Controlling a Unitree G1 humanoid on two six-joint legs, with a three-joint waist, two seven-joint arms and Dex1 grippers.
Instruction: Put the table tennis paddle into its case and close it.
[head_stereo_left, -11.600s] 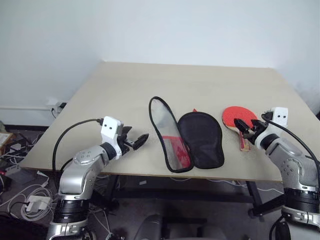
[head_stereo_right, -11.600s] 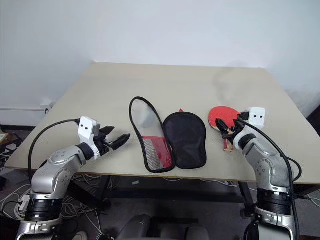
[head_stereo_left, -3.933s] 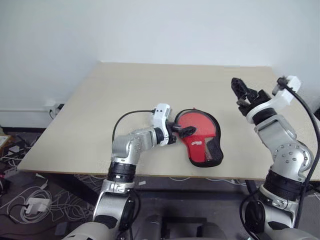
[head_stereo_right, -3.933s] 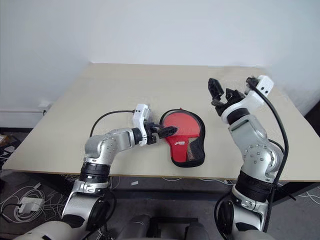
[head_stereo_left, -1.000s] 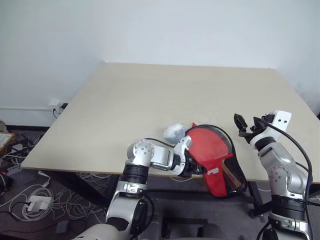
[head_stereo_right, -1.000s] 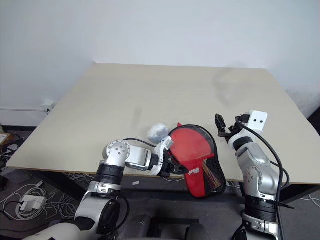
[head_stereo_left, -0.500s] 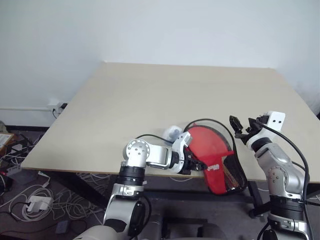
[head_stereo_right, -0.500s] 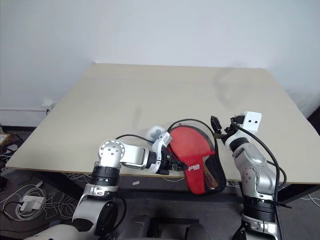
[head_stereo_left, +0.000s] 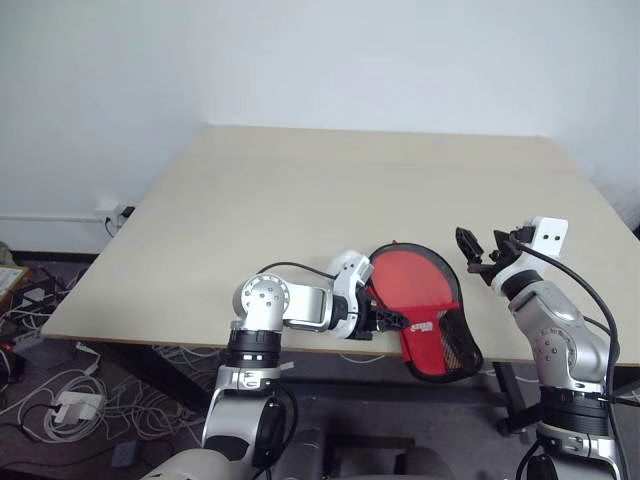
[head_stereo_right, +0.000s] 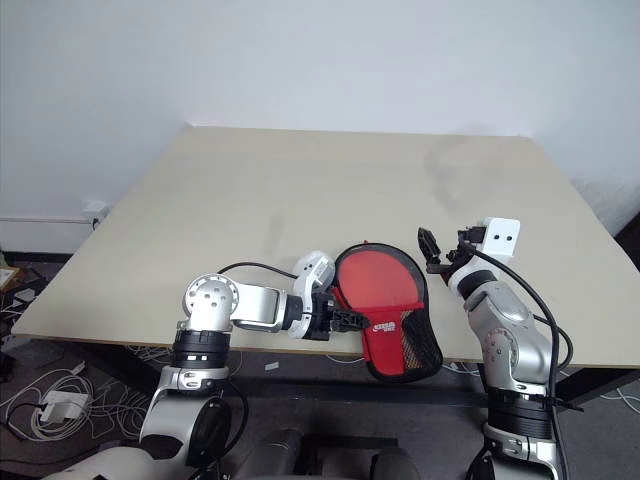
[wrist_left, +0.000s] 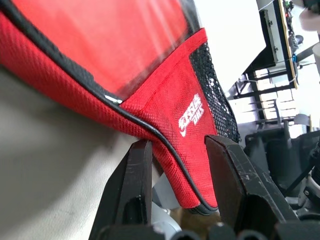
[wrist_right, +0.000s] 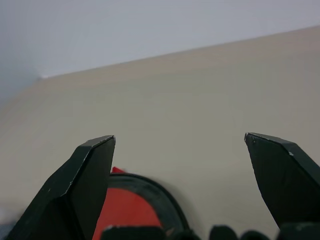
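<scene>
Over the last second the case (head_stereo_left: 432, 312) has swung down from a lifted, tilted pose to lie flatter at the near edge of the tabletop (head_stereo_left: 300, 190), its narrow end hanging past that edge, and the left claw (wrist_left: 175, 165), which a moment ago gripped the rim, now has its fingers slightly apart either side of the black zipper rim. The right claw (head_stereo_left: 478, 258) hovers wide apart and empty just beside the case's far side. We judge the table tennis paddle sits inside the folded-shut case, its red face showing through the clear window; zipping remains.
</scene>
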